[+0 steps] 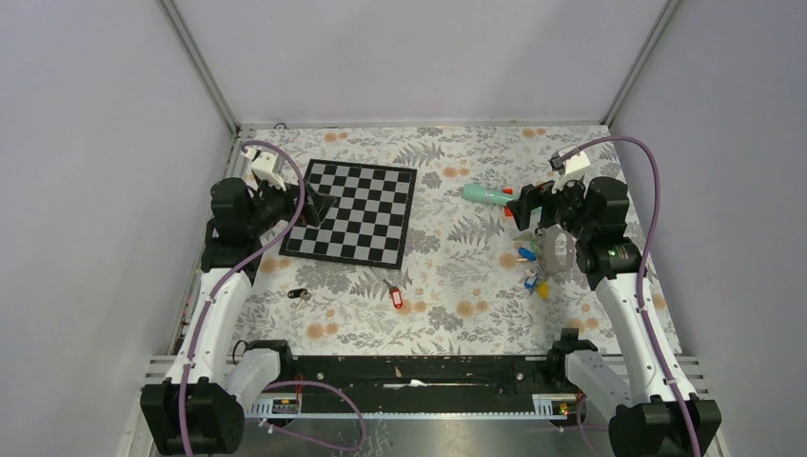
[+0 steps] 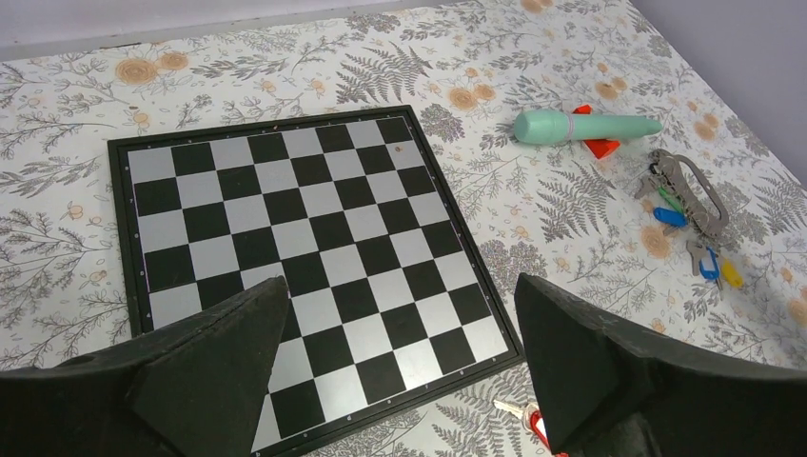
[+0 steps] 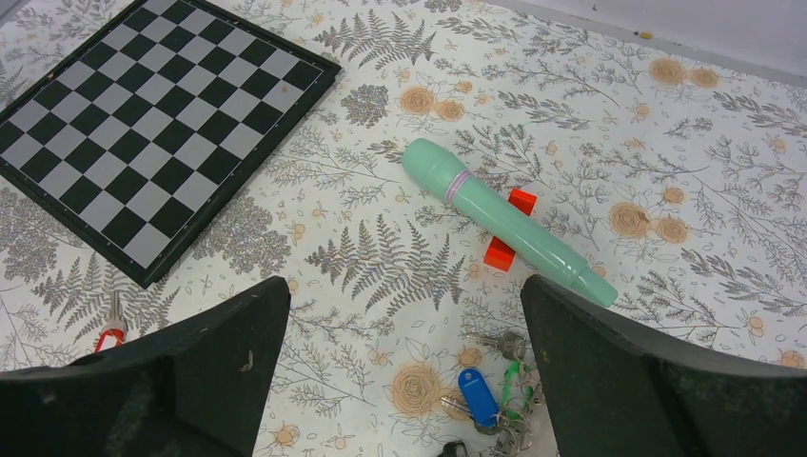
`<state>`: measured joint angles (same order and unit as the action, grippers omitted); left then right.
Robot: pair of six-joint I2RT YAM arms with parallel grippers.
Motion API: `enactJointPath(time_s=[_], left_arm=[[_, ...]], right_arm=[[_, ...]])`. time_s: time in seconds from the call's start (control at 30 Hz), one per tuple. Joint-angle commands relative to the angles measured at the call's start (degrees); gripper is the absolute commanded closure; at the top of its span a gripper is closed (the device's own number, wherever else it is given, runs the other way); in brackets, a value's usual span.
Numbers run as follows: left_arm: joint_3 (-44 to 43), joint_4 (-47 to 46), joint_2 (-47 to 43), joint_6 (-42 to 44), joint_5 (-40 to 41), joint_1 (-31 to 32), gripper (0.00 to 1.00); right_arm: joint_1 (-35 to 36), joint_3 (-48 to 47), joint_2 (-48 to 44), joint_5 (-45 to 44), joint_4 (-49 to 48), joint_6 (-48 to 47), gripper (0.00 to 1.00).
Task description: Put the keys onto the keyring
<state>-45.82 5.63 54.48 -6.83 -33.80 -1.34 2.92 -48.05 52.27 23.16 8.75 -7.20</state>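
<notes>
The grey wire keyring lies on the floral cloth at the right, with blue, blue and yellow tagged keys clustered at it. In the left wrist view the keyring shows at far right. A red-tagged key and a black-tagged key lie apart near the front. My right gripper hovers open above the cluster; a blue tag and a green tag show between its fingers. My left gripper is open and empty over the chessboard's left edge.
A chessboard lies at the middle left. A teal tube on a red holder lies behind the key cluster, close to the right gripper. Grey walls enclose the table on three sides.
</notes>
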Motion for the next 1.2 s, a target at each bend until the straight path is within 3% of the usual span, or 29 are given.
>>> enactJointPath(time_s=[0.0,0.3,0.4,0.57,0.77,0.87,1.17], left_arm=[[0.33,-3.69,-0.93,-0.83,1.76,-0.18,0.01],[0.73,-3.8,-0.95,-0.24,0.98,-0.16,0.01],[0.07,-2.36,-0.87,1.61,0.63,-0.16,0.01],[-2.1,2.53,-0.44,7.12,-2.77,-0.19,0.01],[-5.3,6.75,1.69,10.37,-5.47,0.14,0.01],[-6.38,8.38,3.51,10.07,-5.53,0.51,0.01],[-5.87,8.94,7.97,9.82,-5.33,0.64,0.01]], right_arm=[[-0.53,-0.33,-0.81,-0.13,-1.32,-0.36,0.01],[-0.87,0.08,-0.94,0.38,-1.67,-0.19,0.01],[-0.86,0.11,-1.36,0.22,0.11,-4.02,0.01],[-0.81,-1.82,-2.49,-8.51,10.16,-12.52,0.01],[-0.82,-2.65,-3.83,-9.1,28.45,-25.62,0.01],[-0.8,-1.44,-4.33,-8.55,33.18,-29.17,0.01],[-0.8,1.95,1.87,-16.14,21.49,-23.69,0.01]])
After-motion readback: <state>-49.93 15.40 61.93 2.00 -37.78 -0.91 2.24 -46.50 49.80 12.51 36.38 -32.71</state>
